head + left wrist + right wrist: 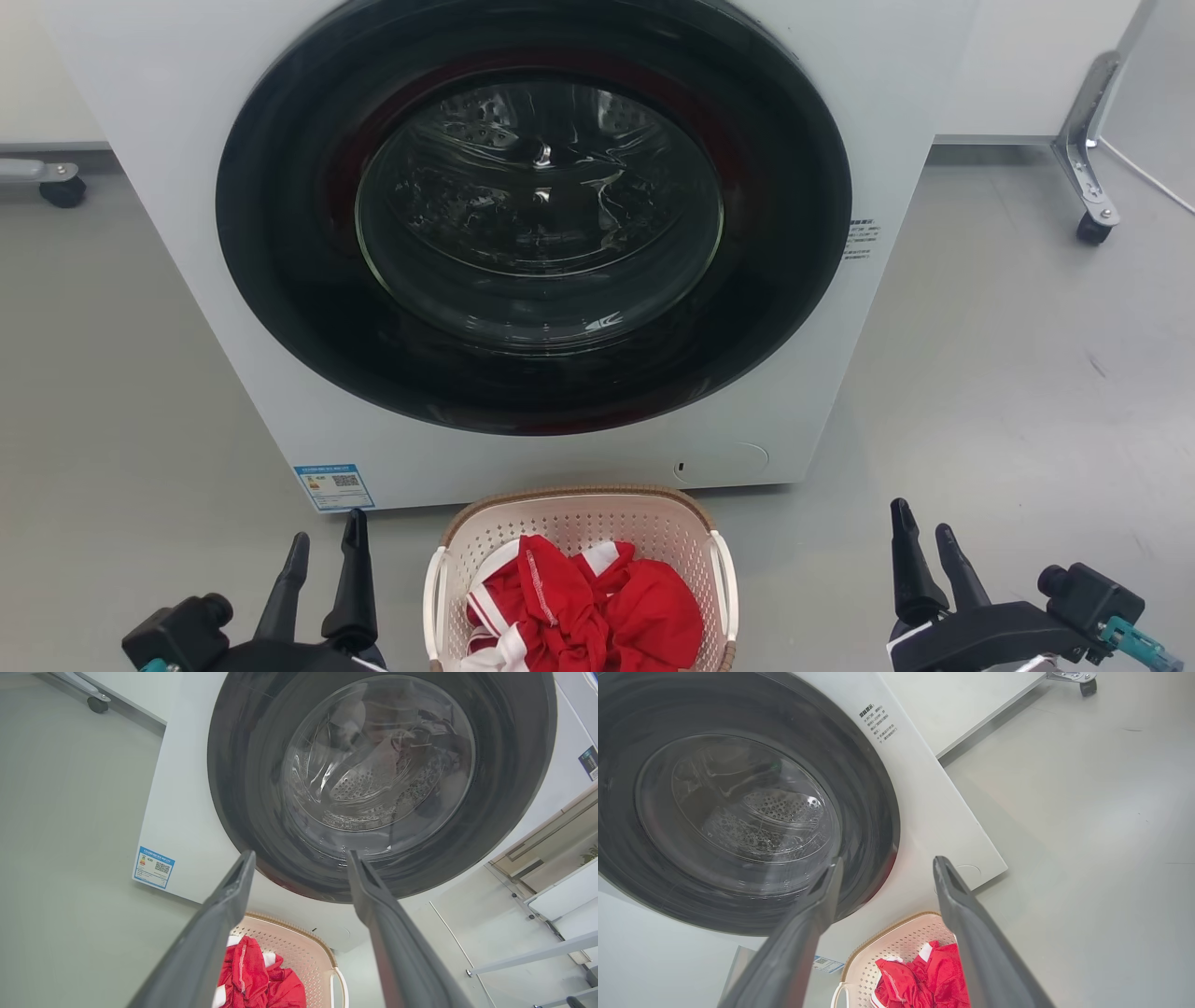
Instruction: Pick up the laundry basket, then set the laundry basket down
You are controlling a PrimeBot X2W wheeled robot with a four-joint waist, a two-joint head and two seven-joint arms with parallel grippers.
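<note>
The laundry basket (579,523) is cream-white and perforated with a brown rim and white side handles. It stands on the floor against the washing machine's front, holding red and white clothes (588,607). My left gripper (325,541) hangs open to the basket's left, apart from it. On the basket's right, well clear of it, my right gripper (922,530) is open too. The left wrist view shows the basket (303,947) low between my own fingers. In the right wrist view the basket (896,942) lies near the bottom edge, below my spread fingers. Neither gripper holds anything.
A white washing machine (168,140) with a shut round dark door (532,215) rises right behind the basket. Caster wheels stand at the far left (62,191) and far right (1092,229). Grey floor (1027,373) spreads on both sides.
</note>
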